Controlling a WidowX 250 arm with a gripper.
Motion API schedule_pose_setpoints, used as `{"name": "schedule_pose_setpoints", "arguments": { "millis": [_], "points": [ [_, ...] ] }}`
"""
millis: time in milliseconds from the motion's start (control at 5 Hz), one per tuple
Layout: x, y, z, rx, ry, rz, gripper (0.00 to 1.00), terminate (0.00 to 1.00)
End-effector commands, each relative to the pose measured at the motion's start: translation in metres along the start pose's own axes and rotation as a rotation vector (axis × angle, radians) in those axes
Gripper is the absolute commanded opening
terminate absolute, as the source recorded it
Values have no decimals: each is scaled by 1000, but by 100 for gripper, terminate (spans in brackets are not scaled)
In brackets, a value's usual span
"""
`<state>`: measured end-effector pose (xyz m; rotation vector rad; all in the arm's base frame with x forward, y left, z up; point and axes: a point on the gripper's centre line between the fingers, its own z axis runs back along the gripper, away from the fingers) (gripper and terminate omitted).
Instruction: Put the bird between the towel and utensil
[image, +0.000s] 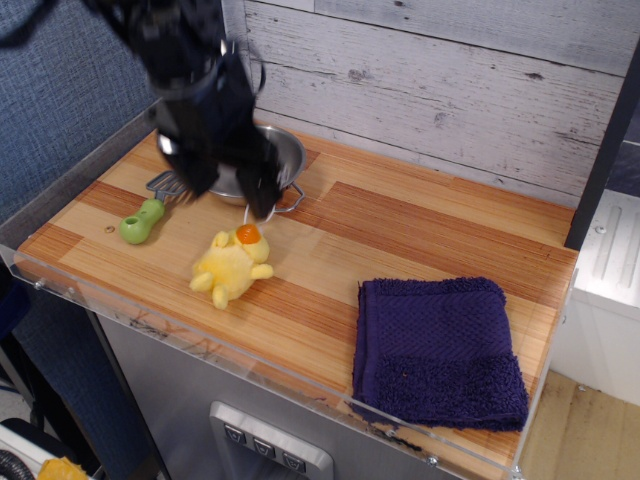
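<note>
The yellow plush bird lies on the wooden counter, orange beak up, free of any hold. The green-handled utensil lies to its left, its grey slotted head toward the back. The dark purple towel lies flat at the front right. The bird sits between the two, nearer the utensil. My gripper hangs above and behind the bird, blurred by motion, with its two fingers spread apart and nothing between them.
A shiny steel bowl with wire handles stands behind the bird, partly hidden by my gripper. A clear plastic rim runs along the counter's front edge. A white plank wall is at the back.
</note>
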<state>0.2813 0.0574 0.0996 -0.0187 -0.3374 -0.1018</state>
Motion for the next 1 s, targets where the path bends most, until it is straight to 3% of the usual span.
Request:
{"name": "schedule_pose_setpoints", "arguments": {
  "millis": [0, 200, 600, 800],
  "points": [
    [41, -20, 74, -2, -150, -108, 100, 0],
    [42, -24, 84, -7, -181, -126, 100, 0],
    [42, -24, 84, -7, -181, -126, 100, 0],
    [42, -24, 84, -7, -181, -126, 100, 100]
  ]
}}
